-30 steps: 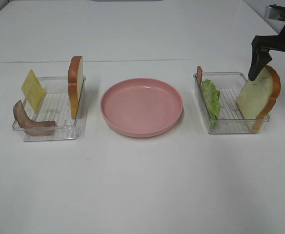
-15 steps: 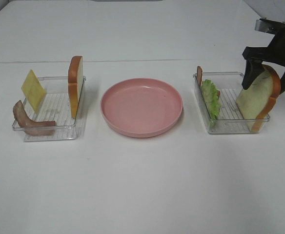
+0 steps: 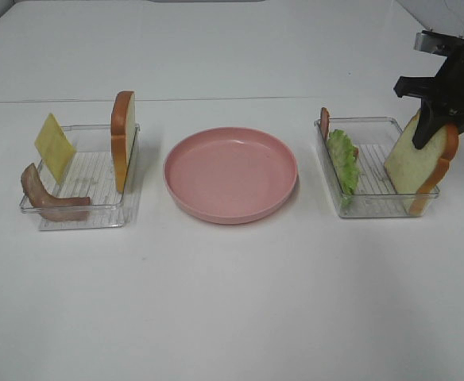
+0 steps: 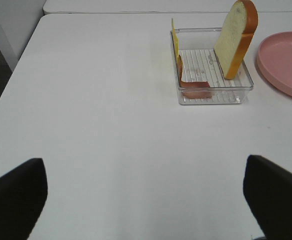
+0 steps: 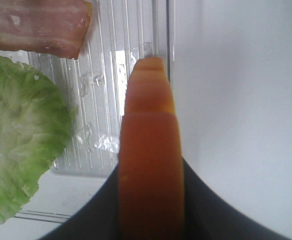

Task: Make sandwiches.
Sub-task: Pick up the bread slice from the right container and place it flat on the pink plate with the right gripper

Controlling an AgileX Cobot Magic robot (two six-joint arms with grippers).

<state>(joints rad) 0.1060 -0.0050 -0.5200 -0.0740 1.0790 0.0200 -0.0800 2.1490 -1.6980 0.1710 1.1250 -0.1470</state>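
Note:
My right gripper (image 3: 438, 127) is shut on the top crust of a white bread slice (image 3: 417, 163) that stands at the right end of the right clear tray (image 3: 375, 208). In the right wrist view the orange crust (image 5: 150, 165) sits pinched between my dark fingers (image 5: 206, 215). Green lettuce (image 3: 344, 159) and a bacon strip (image 3: 325, 123) stand at that tray's left end. The left tray (image 3: 81, 218) holds the second bread slice (image 3: 122, 139), yellow cheese (image 3: 54, 147) and bacon (image 3: 49, 202). My left gripper (image 4: 146, 200) is open and empty, well short of the left tray (image 4: 211, 97).
A round pink plate (image 3: 230, 173) lies between the two trays, with nothing on it. The table is white. The left arm is out of the exterior high view. The table's left edge (image 4: 16, 65) shows in the left wrist view.
My right gripper has come down over the bread slice in the right tray and closed on its top crust. The left side has not changed.

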